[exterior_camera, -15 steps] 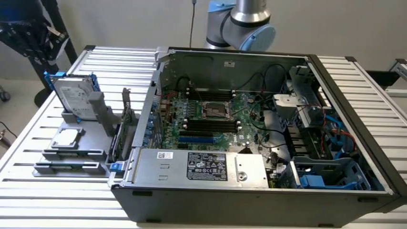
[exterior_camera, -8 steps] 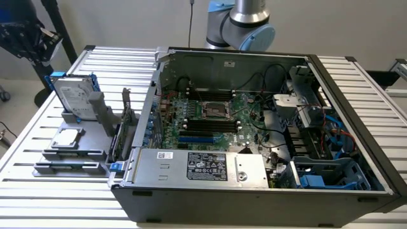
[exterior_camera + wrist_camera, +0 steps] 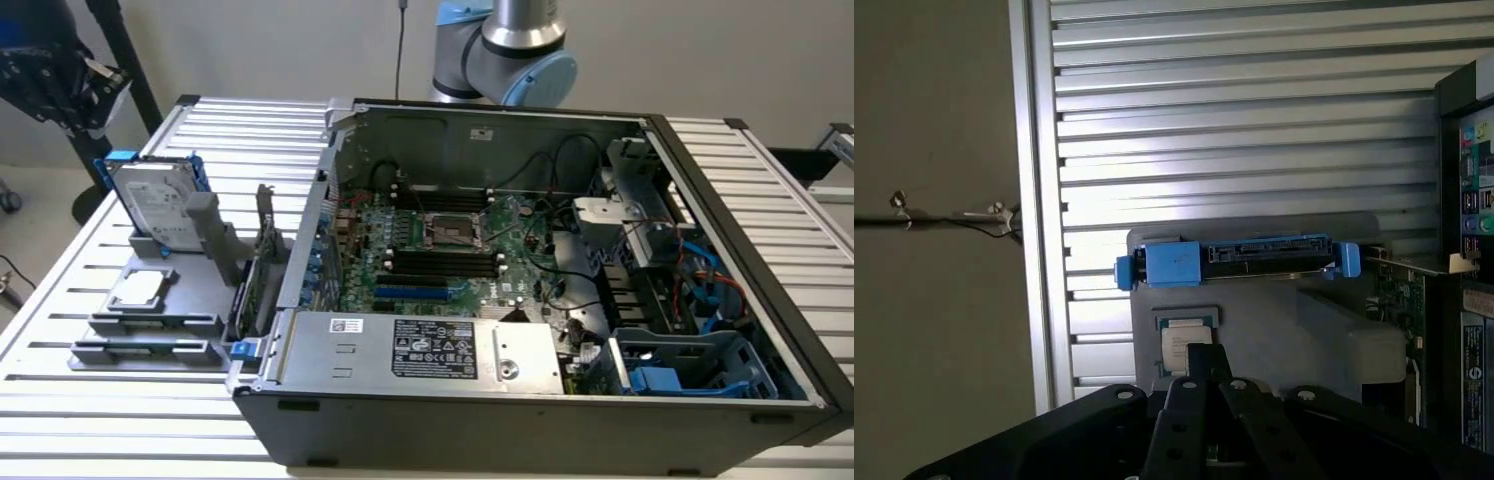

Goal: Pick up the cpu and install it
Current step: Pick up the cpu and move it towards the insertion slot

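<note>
Exterior view: an open computer case [image 3: 534, 300] lies on its side on a slatted metal table [image 3: 80, 400] and takes up the centre and right of the frame. The motherboard [image 3: 441, 255] is exposed inside it, with the dark square socket frame [image 3: 450, 232] near the board's middle. A labelled power supply [image 3: 427, 350] runs along the case's lower edge. At the top centre of the frame, the robot arm [image 3: 507, 45] rises behind the case.

On the exterior view's left, a grey fixture [image 3: 147, 335] stands on the table just beside the case. The cpu [image 3: 140, 290] lies flat on this fixture in the lower left of the frame, pale top upward. It is outside the case, well apart from the socket frame and not yet installed. Behind it, a hard drive [image 3: 150, 195] in a blue bracket [image 3: 118, 165] stands on edge. An expansion card [image 3: 260, 265] stands upright between the fixture and the case wall.

Wrist view: the gripper [image 3: 1204, 365] hangs over the fixture with its dark fingers [image 3: 1179, 415] drawn together and nothing between them. The cpu [image 3: 1176, 340] lies beneath the fingertips and is partly covered by them. The hard drive [image 3: 1254, 255] is seen edge-on just beyond it.
</note>
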### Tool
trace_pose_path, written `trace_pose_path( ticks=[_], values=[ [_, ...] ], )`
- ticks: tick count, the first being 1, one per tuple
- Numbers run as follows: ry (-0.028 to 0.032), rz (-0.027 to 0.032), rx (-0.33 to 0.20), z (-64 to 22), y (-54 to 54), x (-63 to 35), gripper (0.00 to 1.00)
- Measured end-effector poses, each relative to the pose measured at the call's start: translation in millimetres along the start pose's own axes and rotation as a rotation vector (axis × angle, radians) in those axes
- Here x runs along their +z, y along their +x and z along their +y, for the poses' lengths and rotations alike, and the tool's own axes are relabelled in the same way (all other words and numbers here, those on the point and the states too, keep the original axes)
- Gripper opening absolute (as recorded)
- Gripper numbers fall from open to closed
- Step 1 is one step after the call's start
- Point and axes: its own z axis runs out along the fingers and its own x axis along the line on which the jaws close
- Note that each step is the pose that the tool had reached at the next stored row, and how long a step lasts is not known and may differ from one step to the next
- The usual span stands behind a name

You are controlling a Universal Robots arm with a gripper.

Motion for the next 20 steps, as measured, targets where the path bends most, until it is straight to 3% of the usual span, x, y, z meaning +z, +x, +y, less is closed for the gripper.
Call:
trace_pose_path(
  ticks=[3, 6, 15, 16, 17, 20],
  values=[
    [0.0, 0.0, 0.0, 0.0, 0.0, 0.0, 0.11],
    [0.0, 0.0, 0.0, 0.0, 0.0, 0.0, 0.18],
    [-0.0001, 0.0001, 0.0, -0.1, 0.1, 1.7, 0.59],
    [0.0, 0.0002, 0.0, -0.5, 0.0, 3.5, 0.59],
    [0.0, 0.0002, 0.0, -1.6, -0.1, 5.2, 0.65],
    [0.0001, 0.0038, -0.003, -9.4, -0.7, 10.2, 0.65]
  ],
)
